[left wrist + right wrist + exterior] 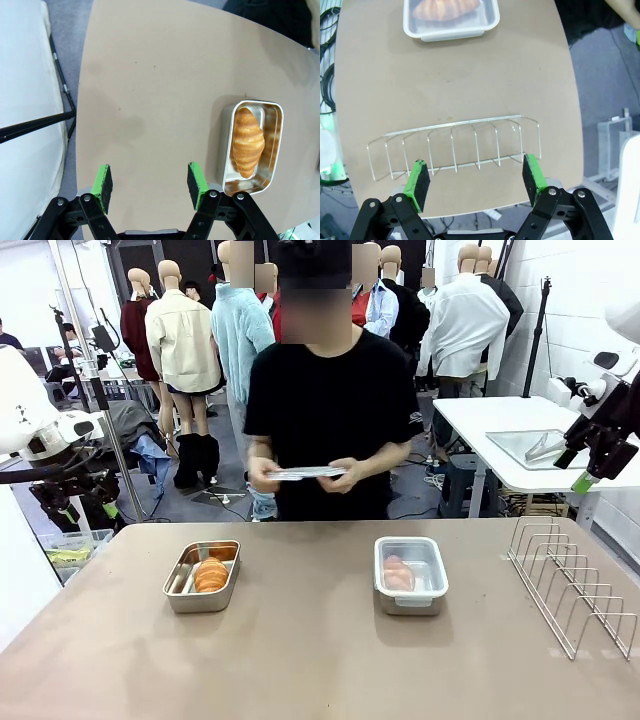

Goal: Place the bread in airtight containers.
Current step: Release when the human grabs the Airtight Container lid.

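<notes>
- Two containers on the surface (300, 640): open container (202, 576) with one croissant (211, 574); lidded container (410, 574) with another croissant (397, 573).
- Left gripper (150, 186) and right gripper (476, 177) both wide open, empty.
- One lid (305, 473) in the person's hands.

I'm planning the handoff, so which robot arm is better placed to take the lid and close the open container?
Probably the left. The open container with its croissant sits on that side, near the left gripper, which is open. The person's hands hold the lid.
</notes>
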